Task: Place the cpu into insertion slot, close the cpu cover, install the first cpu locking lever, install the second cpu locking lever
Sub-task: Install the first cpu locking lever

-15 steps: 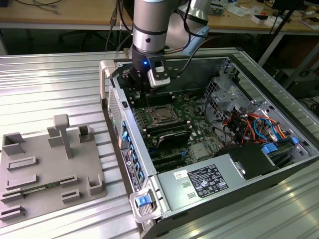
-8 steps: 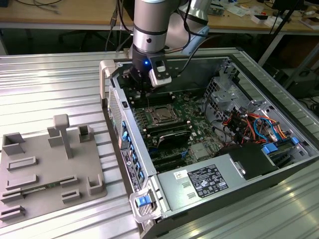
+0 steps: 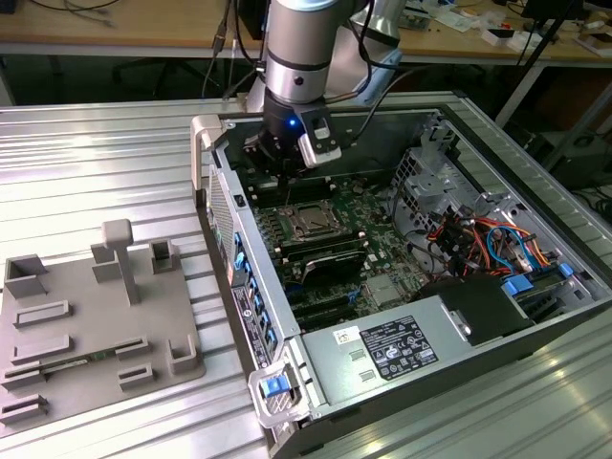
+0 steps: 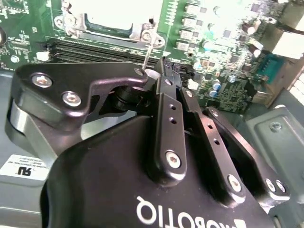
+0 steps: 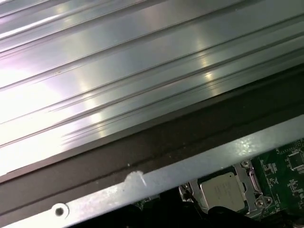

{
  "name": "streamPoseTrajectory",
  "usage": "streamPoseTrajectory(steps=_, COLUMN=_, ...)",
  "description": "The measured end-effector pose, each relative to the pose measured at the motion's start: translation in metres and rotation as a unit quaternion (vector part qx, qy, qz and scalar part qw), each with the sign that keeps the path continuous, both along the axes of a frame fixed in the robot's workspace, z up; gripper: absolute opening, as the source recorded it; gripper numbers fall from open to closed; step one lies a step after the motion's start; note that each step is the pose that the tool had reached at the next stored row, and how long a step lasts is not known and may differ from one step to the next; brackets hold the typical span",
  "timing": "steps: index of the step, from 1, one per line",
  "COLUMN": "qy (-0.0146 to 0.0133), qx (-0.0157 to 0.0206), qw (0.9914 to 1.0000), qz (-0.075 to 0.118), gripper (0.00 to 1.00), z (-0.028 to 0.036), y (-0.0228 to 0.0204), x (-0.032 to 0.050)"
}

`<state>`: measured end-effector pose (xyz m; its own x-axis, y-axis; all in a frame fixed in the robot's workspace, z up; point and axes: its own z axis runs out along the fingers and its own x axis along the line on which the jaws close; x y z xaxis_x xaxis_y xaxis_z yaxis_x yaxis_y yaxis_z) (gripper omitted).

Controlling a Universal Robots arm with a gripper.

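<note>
Exterior view: the black two-finger gripper (image 3: 288,172) hangs inside the open grey computer case (image 3: 516,172), just beside the far edge of the silver-rimmed square insertion slot (image 3: 311,222), mid-motherboard. A white printed label (image 3: 397,346) marks the power supply.

Second wrist view: the jaws look clenched on a thin silver locking lever (image 4: 149,54), whose long axis points at the slot's thin silver cpu cover (image 4: 142,31).

First wrist view: the silver-grey square cpu (image 5: 222,191) lies seated in the slot.

Arm (image 3: 301,57): silver-grey cylinder, black wrist section, small blue light (image 3: 290,122). Jaws: matte black linkage bars, rounded ends, silver hex screws (image 4: 173,159), white lettering (image 4: 190,216) on body.
</note>
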<state>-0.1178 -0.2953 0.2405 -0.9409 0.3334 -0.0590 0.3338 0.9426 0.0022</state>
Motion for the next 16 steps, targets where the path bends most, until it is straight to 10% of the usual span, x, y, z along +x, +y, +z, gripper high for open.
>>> streamPoseTrajectory(steps=8, qy=0.0000, qx=0.0000, qw=0.99919, qz=0.040, gripper=0.11, z=-0.0036, y=0.0000, x=0.0134)
streamPoseTrajectory(steps=16, qy=0.0001, qx=0.0000, qw=0.99398, qz=0.110, gripper=0.11, z=-0.0069, y=0.0000, x=0.0160)
